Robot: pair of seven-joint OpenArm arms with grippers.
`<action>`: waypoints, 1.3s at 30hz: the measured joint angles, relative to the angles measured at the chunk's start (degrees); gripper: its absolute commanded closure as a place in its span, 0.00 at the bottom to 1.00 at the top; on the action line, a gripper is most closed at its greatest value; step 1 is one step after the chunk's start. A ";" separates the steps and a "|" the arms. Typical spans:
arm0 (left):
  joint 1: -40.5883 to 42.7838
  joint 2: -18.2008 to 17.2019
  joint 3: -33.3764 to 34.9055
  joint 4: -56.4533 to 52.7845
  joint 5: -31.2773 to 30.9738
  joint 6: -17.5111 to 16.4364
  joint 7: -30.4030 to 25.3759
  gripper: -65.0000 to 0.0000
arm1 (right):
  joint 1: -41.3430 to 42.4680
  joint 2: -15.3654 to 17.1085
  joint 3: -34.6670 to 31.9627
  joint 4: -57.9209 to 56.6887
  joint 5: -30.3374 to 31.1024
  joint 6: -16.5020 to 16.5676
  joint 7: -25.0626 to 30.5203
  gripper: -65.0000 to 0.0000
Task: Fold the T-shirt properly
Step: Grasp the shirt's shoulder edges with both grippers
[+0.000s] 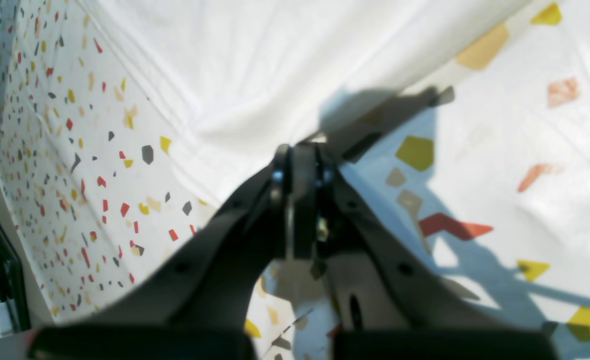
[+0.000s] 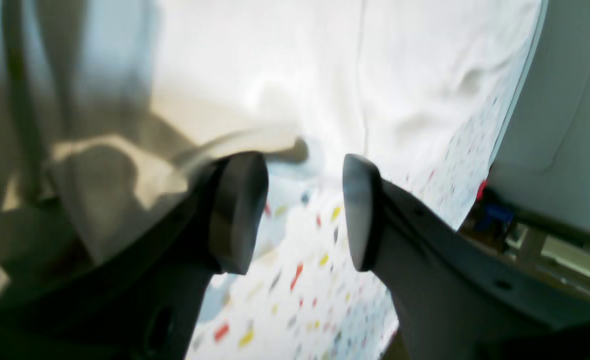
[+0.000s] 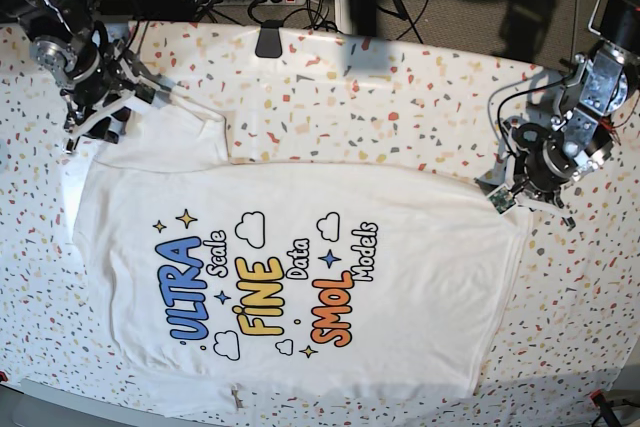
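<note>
T-shirt (image 3: pixel 300 277) fabric lies spread print-side up across the middle of the tabletop (image 3: pixel 420 97), its lettering running at a slant, so the fold looks barely begun. One edge of the cloth reaches toward the left gripper (image 3: pixel 512 190), which sits at the shirt's edge on the base view's right; in its wrist view its jaws are pressed together right at the white cloth's border (image 1: pixel 255 75), though whether a pinch of fabric is actually caught between them cannot be told. The right gripper (image 3: pixel 95 117) hangs over the sleeve corner on the base view's left with its jaws standing wide and nothing between them, the speckled tablecloth (image 2: pixel 295 300) showing through the gap; that placement suggests it is lined up to take a corner. Around the shirt there is bare speckled cover toward the far side and a narrower strip past the left gripper, which leaves room to carry an edge inward, while the near hem lies close to the tabletop's front edge.
</note>
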 measured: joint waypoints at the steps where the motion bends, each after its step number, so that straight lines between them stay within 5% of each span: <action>1: 0.00 0.00 0.00 0.00 -0.02 0.00 0.00 1.00 | 0.79 0.00 -0.74 0.00 0.46 0.02 0.04 0.56; 12: 0.00 -0.02 -0.02 0.00 -0.02 0.00 -0.02 1.00 | 6.21 0.00 -3.87 -0.13 4.85 5.75 -0.17 0.57; 20: 0.00 0.00 0.00 0.00 -0.02 0.00 -0.02 1.00 | 8.22 -2.49 -3.80 -3.78 4.90 9.11 0.37 0.83; 23: 0.00 0.00 0.00 0.00 -0.02 0.00 -0.02 1.00 | 8.41 -3.13 -3.82 -3.87 7.74 8.92 -0.96 1.00; 29: 0.00 -0.15 -0.02 -0.02 -5.01 0.42 0.68 1.00 | 10.32 -3.04 -3.82 -3.89 21.75 4.13 -5.64 1.00; 39: 0.50 -3.48 0.07 1.25 -19.98 -0.07 0.44 1.00 | 7.93 -2.82 -1.68 1.90 25.64 3.67 -12.52 1.00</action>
